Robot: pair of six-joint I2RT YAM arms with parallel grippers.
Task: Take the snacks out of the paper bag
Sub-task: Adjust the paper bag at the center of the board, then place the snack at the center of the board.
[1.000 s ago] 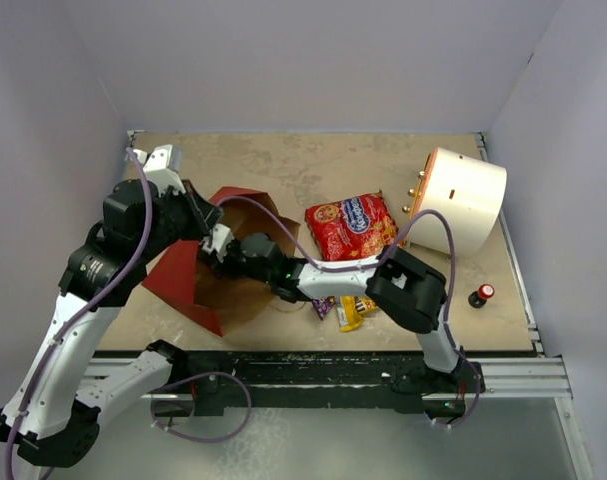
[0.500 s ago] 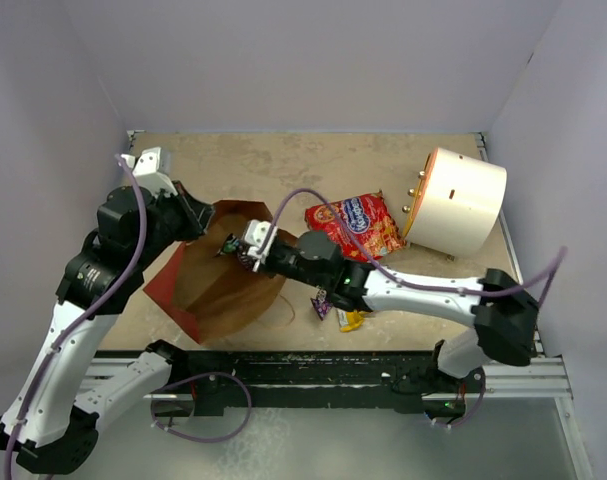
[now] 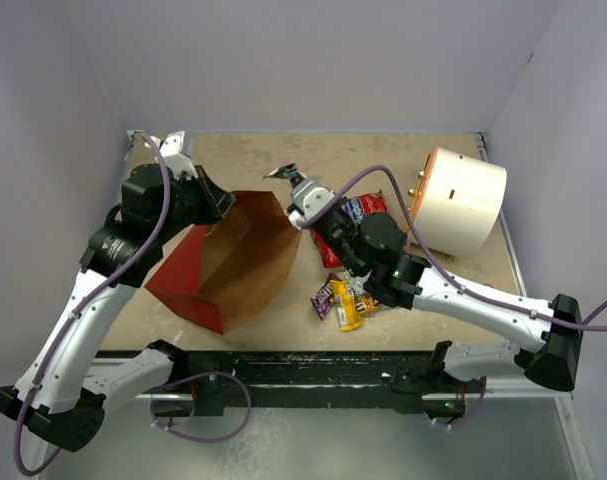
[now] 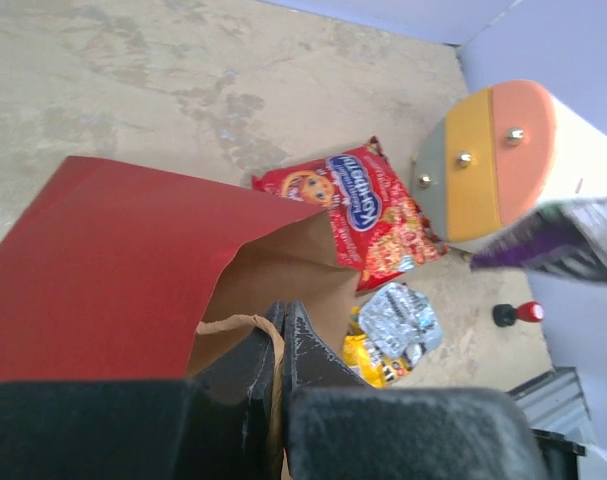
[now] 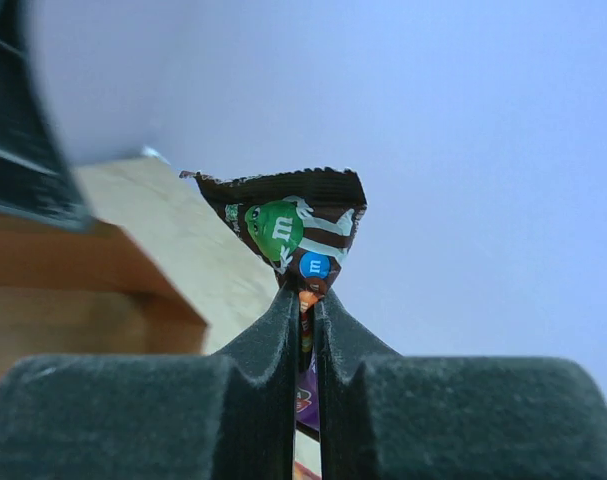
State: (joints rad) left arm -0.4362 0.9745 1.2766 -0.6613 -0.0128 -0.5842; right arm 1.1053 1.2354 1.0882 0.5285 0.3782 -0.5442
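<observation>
The paper bag [image 3: 223,270], red outside and brown inside, lies at the left with its mouth facing right. My left gripper [image 3: 218,205] is shut on its twisted handle [image 4: 233,325] at the rim and holds the mouth up. My right gripper [image 3: 291,183] is raised just right of the bag mouth, shut on a brown candy wrapper [image 5: 293,225] with green and blue print. The large red packet [image 3: 368,215] lies behind the right arm, partly hidden. Small purple, yellow and silver wrappers [image 3: 341,298] lie on the table below it; the silver one [image 4: 398,320] also shows in the left wrist view.
A white cylinder with an orange face [image 3: 463,200] lies at the back right. A small red-capped black knob [image 3: 481,294] stands near the right edge. Lilac walls close the table on three sides.
My right gripper has come out of the bag mouth and risen back and to the right, holding the brown wrapper. My left gripper has shifted the bag's rim a little sideways.
</observation>
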